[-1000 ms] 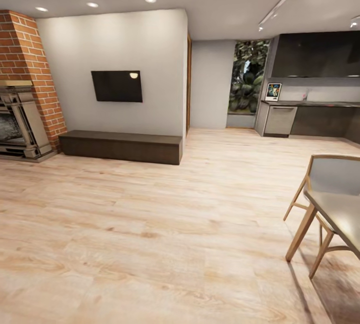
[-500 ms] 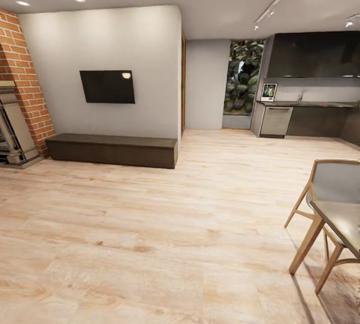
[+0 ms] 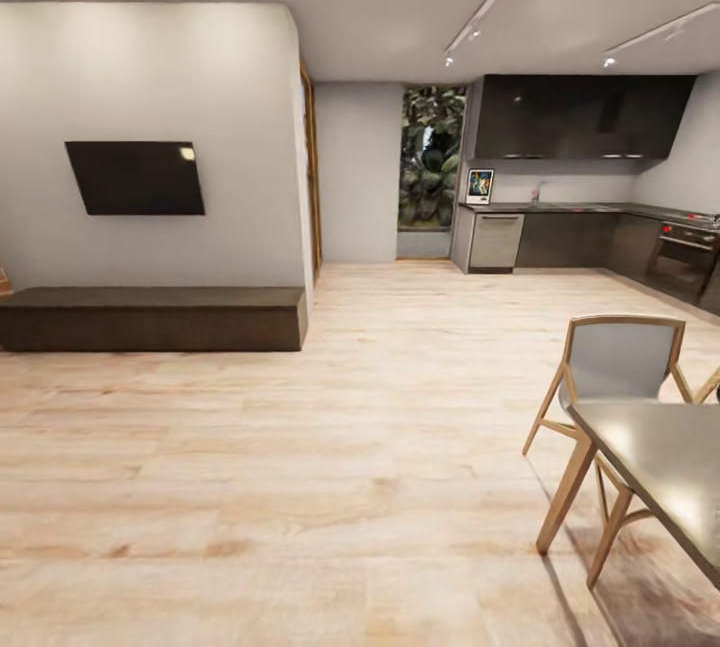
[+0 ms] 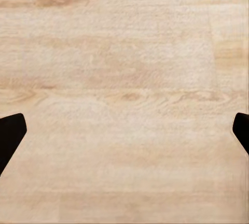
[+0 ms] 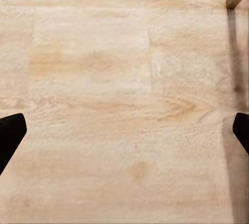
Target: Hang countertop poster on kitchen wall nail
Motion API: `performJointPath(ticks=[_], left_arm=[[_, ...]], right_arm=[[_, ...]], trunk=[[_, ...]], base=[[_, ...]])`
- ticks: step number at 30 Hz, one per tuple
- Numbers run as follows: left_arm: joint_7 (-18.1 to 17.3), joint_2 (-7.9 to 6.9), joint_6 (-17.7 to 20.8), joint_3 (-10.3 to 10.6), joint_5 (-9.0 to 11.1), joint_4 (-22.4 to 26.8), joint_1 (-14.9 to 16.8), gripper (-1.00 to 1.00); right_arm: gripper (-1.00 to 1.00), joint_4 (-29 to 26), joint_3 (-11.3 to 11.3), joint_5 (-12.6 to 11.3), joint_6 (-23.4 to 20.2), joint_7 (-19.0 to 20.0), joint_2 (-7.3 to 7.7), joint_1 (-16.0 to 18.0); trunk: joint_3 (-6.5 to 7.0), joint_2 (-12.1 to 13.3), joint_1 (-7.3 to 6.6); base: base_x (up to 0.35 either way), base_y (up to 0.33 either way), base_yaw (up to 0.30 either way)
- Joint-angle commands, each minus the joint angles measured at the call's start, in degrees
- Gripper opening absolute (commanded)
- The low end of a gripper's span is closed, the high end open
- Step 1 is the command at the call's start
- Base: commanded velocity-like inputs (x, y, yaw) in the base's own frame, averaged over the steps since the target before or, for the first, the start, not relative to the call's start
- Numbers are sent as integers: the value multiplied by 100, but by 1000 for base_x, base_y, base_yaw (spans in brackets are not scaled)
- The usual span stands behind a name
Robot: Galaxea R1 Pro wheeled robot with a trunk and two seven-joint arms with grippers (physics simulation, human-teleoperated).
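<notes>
Head view: poster (image 3: 479,186) stands on far kitchen countertop (image 3: 560,209).

Wall TV (image 3: 135,178) above bench (image 3: 150,318) — chair (image 3: 615,367) (at table (image 3: 665,462)).

One poster (image 3: 479,186), one wall TV (image 3: 135,178), one low bench (image 3: 150,318), two chairs (image 3: 612,367), one dining table (image 3: 660,467), one oven (image 3: 682,261).

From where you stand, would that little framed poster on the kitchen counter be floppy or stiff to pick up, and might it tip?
The poster looks framed, so probably stiff rather than floppy. It stands upright at the far end of the kitchen countertop, seemingly against the wall, so a nudge might tip it. It seems thin, likely light; too distant to judge more.
</notes>
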State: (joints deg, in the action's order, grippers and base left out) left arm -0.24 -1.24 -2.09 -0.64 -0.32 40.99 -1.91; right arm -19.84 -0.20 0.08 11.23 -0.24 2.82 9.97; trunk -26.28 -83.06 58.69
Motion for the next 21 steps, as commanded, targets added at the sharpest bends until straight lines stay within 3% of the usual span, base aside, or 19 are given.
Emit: performJointPath(ticks=[1, 7, 21], left_arm=[[-3, 1, -7, -6, -3, 8, -3, 100], [-3, 1, -4, -11, -4, 7, -3, 100], [-3, 1, -2, -15, -3, 6, -3, 100]], right_arm=[[100, 7, -2, 1, 19, -2, -1, 5], [100, 7, 1, 7, 19, -8, -8, 5], [100, 21, 2, 26, 19, -4, -8, 5]], trunk=[[-1, -2, 3], [14, -2, 3], [17, -2, 3]], base=[[332, -117, -300], [332, -121, -193], [332, -37, -12]])
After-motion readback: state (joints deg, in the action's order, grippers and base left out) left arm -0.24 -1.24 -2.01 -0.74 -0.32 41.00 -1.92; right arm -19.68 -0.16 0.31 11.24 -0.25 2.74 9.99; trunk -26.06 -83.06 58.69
